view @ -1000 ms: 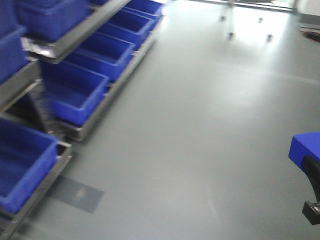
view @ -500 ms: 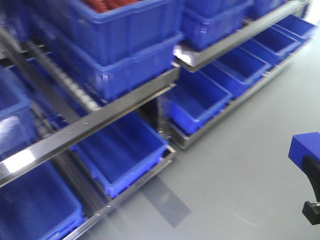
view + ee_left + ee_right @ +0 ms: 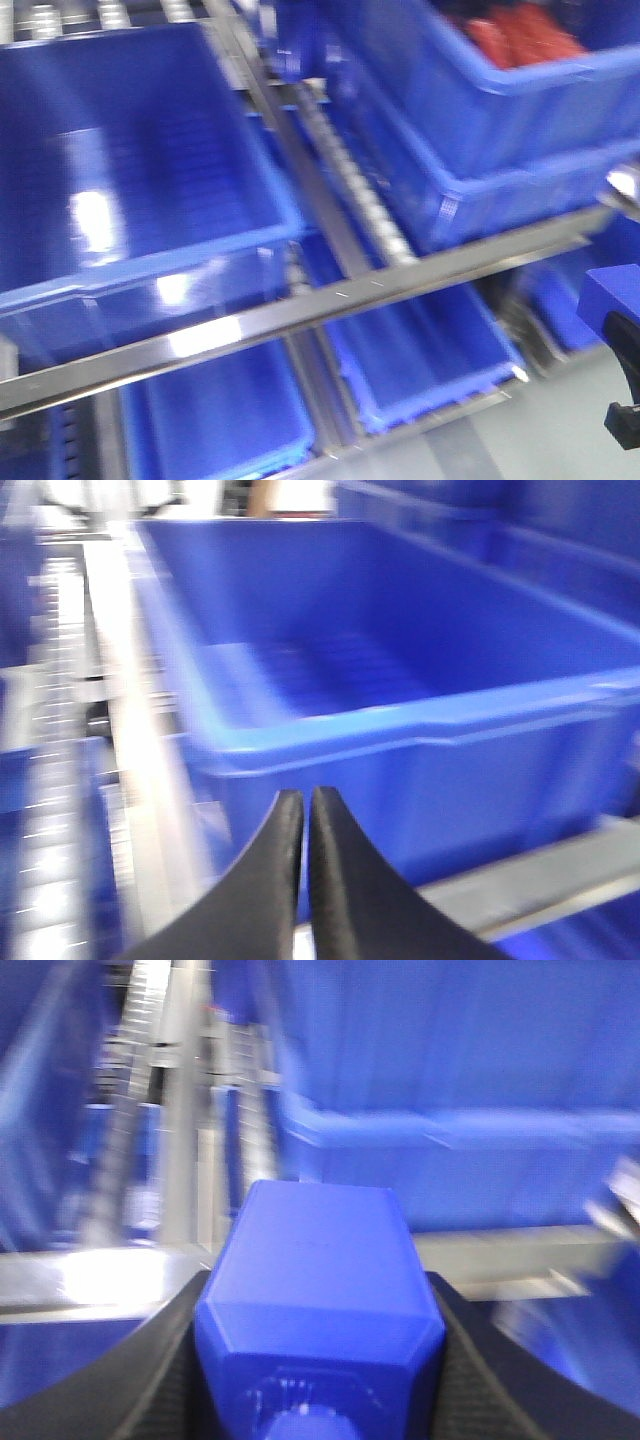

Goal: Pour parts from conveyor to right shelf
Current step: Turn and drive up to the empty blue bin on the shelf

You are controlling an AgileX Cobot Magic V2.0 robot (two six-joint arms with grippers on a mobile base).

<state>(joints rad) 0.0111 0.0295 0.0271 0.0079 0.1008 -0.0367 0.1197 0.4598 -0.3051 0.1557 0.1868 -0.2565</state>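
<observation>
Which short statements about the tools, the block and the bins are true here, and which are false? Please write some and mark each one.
1. The left tool is shut and empty. True.
2. The right tool is empty. False: it grips the block.
3. In the front view, the top right bin holds red items. True.
4. The near bin, ahead of the left tool, is full. False: the part of its inside that shows is bare.

Left gripper (image 3: 303, 815) closed — empty, right gripper (image 3: 318, 1360) clamping block (image 3: 320, 1250)
</observation>
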